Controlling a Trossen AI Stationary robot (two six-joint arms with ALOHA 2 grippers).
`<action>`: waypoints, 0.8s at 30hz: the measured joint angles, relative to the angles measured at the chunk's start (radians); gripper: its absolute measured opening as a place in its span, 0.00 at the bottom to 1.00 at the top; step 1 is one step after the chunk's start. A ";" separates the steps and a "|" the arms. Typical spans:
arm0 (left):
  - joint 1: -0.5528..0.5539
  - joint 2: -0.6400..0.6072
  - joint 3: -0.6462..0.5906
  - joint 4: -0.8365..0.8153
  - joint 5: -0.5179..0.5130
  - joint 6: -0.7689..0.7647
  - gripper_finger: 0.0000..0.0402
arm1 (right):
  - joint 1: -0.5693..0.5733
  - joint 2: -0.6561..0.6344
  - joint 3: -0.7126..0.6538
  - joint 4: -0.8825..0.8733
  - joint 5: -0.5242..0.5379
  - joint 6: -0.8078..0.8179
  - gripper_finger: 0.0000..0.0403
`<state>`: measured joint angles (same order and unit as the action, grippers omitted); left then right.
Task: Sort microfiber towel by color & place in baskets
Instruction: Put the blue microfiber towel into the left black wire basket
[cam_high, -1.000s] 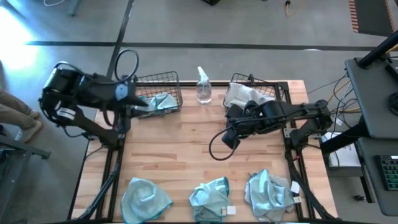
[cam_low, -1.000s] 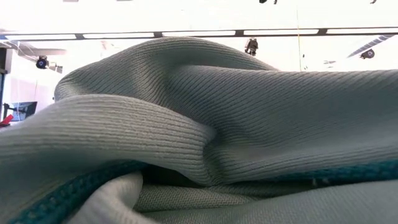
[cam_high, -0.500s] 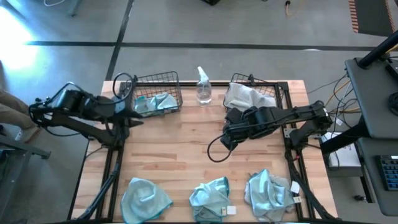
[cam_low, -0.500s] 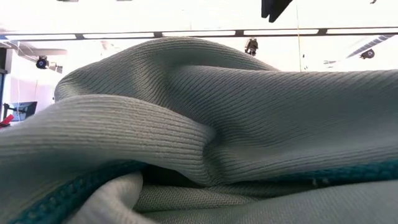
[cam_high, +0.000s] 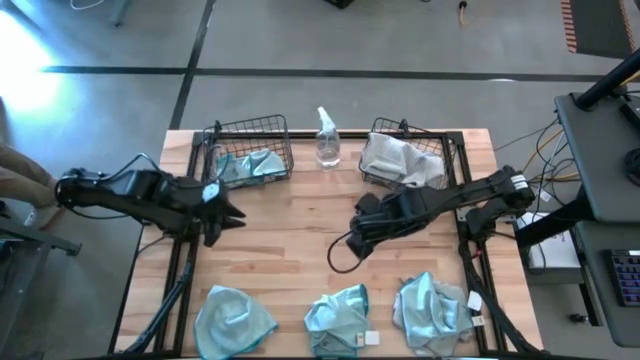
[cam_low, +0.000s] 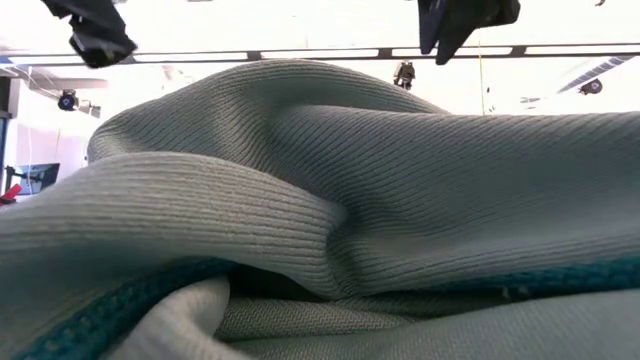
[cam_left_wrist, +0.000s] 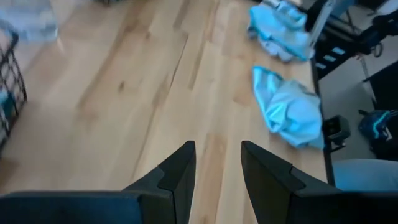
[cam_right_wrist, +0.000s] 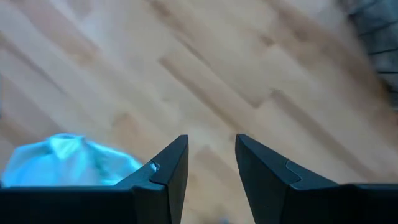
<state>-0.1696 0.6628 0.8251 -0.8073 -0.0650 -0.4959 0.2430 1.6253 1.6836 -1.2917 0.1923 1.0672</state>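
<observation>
So, you have both grippers empty with jaws apart: the left gripper (cam_high: 232, 212) by the table's left edge, the right gripper (cam_high: 357, 240) mid-table. Three teal towels (cam_high: 336, 320) wait along the near edge, so either arm can reach them. The left basket (cam_high: 250, 160) holds teal; the right basket (cam_high: 405, 155) holds pale ones.

Two baskets sit at the table's (cam_high: 300, 250) far edge, the left basket (cam_high: 247, 152) and the right basket (cam_high: 405, 152) each holding a towel, a spray bottle (cam_high: 327, 140) between them, and three towels (cam_high: 340, 320) in a row along the near edge
</observation>
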 joint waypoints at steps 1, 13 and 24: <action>0.000 -0.003 -0.018 0.001 0.002 -0.017 0.28 | 0.007 0.002 -0.005 0.020 -0.008 0.002 0.32; 0.000 -0.018 -0.121 0.112 0.032 -0.071 0.28 | 0.125 0.016 -0.038 0.163 -0.077 0.176 0.32; 0.000 -0.016 -0.086 0.136 0.032 -0.017 0.28 | 0.205 0.093 -0.055 0.263 -0.162 0.271 0.32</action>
<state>-0.1699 0.6471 0.7393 -0.6713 -0.0334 -0.5134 0.4480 1.7179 1.6283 -1.0288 0.0298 1.3384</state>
